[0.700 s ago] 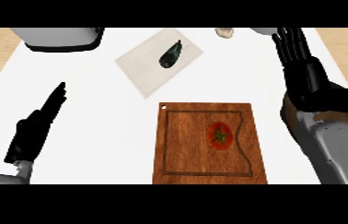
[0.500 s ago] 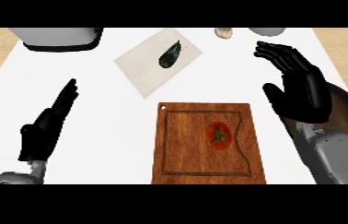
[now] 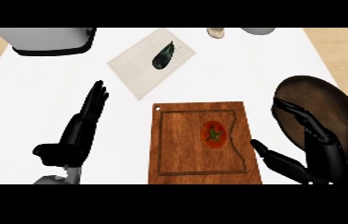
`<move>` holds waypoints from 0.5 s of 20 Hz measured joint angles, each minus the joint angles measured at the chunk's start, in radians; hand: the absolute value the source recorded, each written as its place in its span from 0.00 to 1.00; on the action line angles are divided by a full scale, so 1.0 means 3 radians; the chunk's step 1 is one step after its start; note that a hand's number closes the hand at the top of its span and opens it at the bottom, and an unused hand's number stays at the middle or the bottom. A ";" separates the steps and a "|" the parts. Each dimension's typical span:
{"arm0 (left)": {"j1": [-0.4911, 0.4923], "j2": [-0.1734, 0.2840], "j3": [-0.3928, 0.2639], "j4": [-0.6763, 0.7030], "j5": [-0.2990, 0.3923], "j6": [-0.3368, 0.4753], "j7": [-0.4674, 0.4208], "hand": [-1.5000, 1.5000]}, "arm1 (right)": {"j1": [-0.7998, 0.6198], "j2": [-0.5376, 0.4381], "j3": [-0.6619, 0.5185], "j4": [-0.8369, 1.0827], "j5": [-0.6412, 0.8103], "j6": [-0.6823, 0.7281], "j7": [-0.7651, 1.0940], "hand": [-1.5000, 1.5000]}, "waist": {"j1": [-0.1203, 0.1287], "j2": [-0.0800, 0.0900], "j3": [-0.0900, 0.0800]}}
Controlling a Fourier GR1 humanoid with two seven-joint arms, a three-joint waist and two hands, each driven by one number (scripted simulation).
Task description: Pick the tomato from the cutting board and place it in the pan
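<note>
A red tomato with a green stalk lies on the wooden cutting board, right of its middle. The dark brown pan sits at the right, beside the board and partly behind my right hand. My right hand is open at the lower right, thumb near the board's right edge, fingers spread over the pan's lower rim, apart from the tomato. To the left of the board my left hand stays open with straight fingers pointing up.
A dark eggplant lies on a pale cloth behind the board. A grey appliance stands at the back left. A small beige object and a grey vessel are at the back edge.
My right hand has come down and toward me, from high beside the board to its lower right corner. This uncovered the pan. The left hand moved slightly right.
</note>
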 measured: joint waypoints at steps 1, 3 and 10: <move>0.0016 -0.0024 -0.0002 0.0010 0.0012 -0.0015 -0.0039 0.50 | 0.0176 -0.0058 0.0012 -0.0113 0.0098 -0.0046 -0.0035 0.00 | 0.0004 0.0002 0.0000; 0.0065 -0.0070 -0.0046 0.0029 -0.0009 -0.0045 -0.0139 0.50 | 0.0472 -0.0158 0.0031 -0.0298 0.0293 -0.0130 -0.0070 0.00 | 0.0030 0.0007 -0.0001; -0.0004 -0.0172 -0.0075 0.0115 -0.0077 -0.0095 -0.0194 0.50 | 0.0745 -0.0553 0.0075 -0.0915 0.0968 -0.0132 0.0695 0.00 | 0.0124 0.0026 -0.0003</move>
